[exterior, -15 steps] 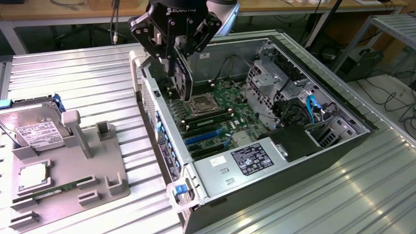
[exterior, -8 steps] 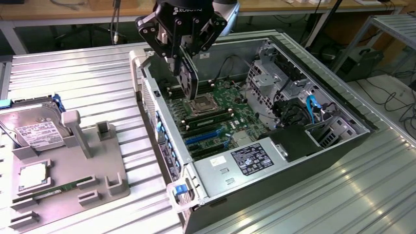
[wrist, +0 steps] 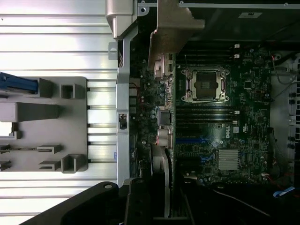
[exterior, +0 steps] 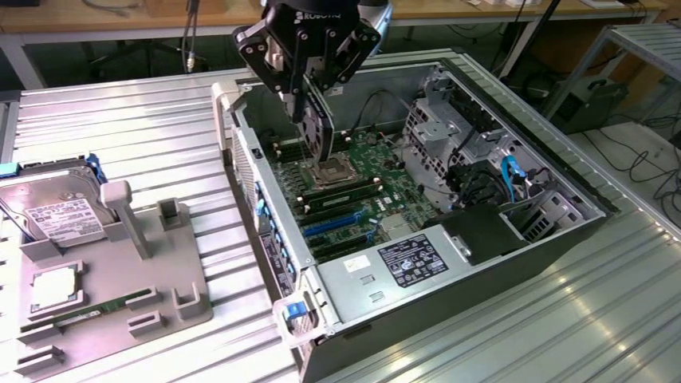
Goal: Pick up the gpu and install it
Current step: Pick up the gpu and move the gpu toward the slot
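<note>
Overhead, the arm's fingers (wrist: 140, 206) pinch the gpu (exterior: 316, 132) by its upper edge, and we see it hanging on edge over the open computer case (exterior: 553, 231). It is a thin, flat, dark card. In the wrist view we meet it edge-on, a narrow line studded with small silvery parts, with a pale metal bracket (wrist: 174, 28) at one end. The card hangs near the case's long wall on the exterior view's left, over the motherboard (exterior: 362, 191) and close to the square processor socket (exterior: 332, 171). Blue slots (exterior: 335, 227) lie farther along the board, toward the case's near corner. The case lies on its side across the middle of the ribbed metal tabletop (exterior: 139, 120). At the tabletop's edge on the exterior view's left, a grey holder (exterior: 117, 295) carries a hard drive (exterior: 53, 211) and a green memory stick (exterior: 101, 309), both well apart from the card.
</note>
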`<state>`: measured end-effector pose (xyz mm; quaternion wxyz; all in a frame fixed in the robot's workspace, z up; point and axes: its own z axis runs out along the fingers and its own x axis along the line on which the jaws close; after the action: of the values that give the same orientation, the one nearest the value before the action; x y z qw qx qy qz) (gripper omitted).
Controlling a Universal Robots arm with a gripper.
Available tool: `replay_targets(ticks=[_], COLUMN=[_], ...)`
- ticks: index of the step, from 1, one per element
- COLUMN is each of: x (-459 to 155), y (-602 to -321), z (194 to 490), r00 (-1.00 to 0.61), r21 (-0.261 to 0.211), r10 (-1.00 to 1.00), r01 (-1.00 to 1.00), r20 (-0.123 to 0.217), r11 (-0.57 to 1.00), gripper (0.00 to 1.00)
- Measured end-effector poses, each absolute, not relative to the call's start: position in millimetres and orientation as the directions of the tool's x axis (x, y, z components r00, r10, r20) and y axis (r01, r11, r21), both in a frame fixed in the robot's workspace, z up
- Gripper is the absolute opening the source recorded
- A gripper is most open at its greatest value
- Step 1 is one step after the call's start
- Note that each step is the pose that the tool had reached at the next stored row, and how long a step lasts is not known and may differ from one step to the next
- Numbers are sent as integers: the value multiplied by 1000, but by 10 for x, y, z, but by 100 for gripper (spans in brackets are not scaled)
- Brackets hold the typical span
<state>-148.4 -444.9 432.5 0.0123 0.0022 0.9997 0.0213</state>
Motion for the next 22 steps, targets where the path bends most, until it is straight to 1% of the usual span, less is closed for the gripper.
replay_targets(ticks=[22], x=[-1222], y=[-4449], z=[4325], r00=[-1000], r21=[43], r10=[5], r01=[4], r20=[-24], r11=[999], gripper=[27])
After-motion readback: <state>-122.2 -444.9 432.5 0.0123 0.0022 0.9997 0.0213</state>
